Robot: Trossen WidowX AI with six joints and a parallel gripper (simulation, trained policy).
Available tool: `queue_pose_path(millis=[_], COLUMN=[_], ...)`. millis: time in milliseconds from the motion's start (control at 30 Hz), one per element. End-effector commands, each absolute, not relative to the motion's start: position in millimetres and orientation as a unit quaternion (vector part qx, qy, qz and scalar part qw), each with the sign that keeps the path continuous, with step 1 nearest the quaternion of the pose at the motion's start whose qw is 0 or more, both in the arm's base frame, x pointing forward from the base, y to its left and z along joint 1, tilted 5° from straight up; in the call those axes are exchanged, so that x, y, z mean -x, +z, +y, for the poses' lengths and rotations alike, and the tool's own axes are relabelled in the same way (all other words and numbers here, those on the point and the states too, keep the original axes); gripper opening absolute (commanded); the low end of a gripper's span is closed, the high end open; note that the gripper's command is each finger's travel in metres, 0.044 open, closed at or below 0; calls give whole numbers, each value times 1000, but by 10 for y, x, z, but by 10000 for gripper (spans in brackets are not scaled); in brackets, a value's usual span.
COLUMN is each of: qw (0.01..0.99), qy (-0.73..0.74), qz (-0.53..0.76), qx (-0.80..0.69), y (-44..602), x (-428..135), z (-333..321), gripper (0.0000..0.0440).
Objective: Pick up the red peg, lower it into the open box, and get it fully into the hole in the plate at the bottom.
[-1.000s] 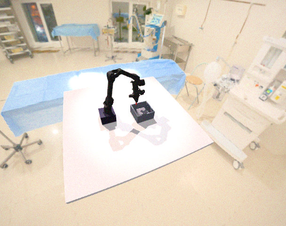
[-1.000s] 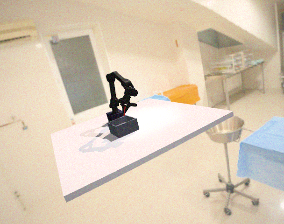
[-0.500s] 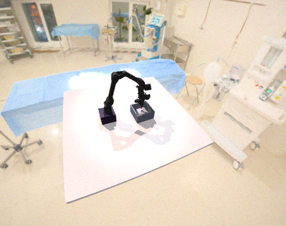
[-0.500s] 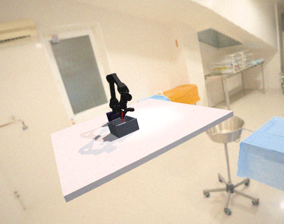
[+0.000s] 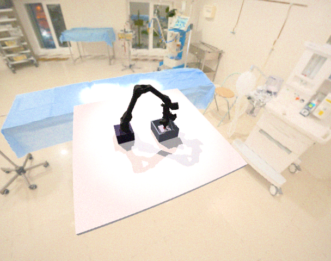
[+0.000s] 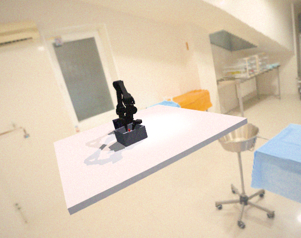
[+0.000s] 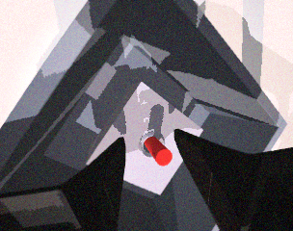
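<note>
Top view: the arm (image 5: 143,88) (image 6: 122,91) rises from its dark base (image 5: 117,137) (image 6: 115,124) on the desk (image 5: 148,193) (image 6: 155,153), bends over at a high elbow, and comes down with its last section nearly vertical above the open box (image 5: 168,136) (image 6: 135,137) (image 7: 33,103). The end effector (image 5: 164,126) (image 6: 129,129) (image 7: 149,138) points down into the box, its fingers partway open, one on either side of the red peg (image 6: 129,130) (image 7: 158,151) and gripping nothing. In the wrist view, the peg stands with its lower end in the ringed hole of the pale plate (image 7: 158,180), its upper part sticking out; how deep it sits cannot be told.
</note>
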State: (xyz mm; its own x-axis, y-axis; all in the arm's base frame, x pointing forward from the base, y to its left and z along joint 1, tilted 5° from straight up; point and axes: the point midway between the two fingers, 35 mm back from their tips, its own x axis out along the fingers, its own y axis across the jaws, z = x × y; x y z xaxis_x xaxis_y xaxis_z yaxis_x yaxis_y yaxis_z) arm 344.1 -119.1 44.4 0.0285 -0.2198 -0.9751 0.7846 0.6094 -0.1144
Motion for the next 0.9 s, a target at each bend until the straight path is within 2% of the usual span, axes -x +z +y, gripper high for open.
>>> queue_pose_path(millis=[0, 200, 500, 867], qw=[687, 697, 732, 733], qy=[-358, -329, -270, -269], qz=[583, 583, 561, 560], qx=[-246, -258, -277, -277], y=[520, 619, 854, 859], x=[-3579, -3830, -4275, -4286], z=[-1225, -1248, -1163, -1160], gripper=[282, 439, 440, 440])
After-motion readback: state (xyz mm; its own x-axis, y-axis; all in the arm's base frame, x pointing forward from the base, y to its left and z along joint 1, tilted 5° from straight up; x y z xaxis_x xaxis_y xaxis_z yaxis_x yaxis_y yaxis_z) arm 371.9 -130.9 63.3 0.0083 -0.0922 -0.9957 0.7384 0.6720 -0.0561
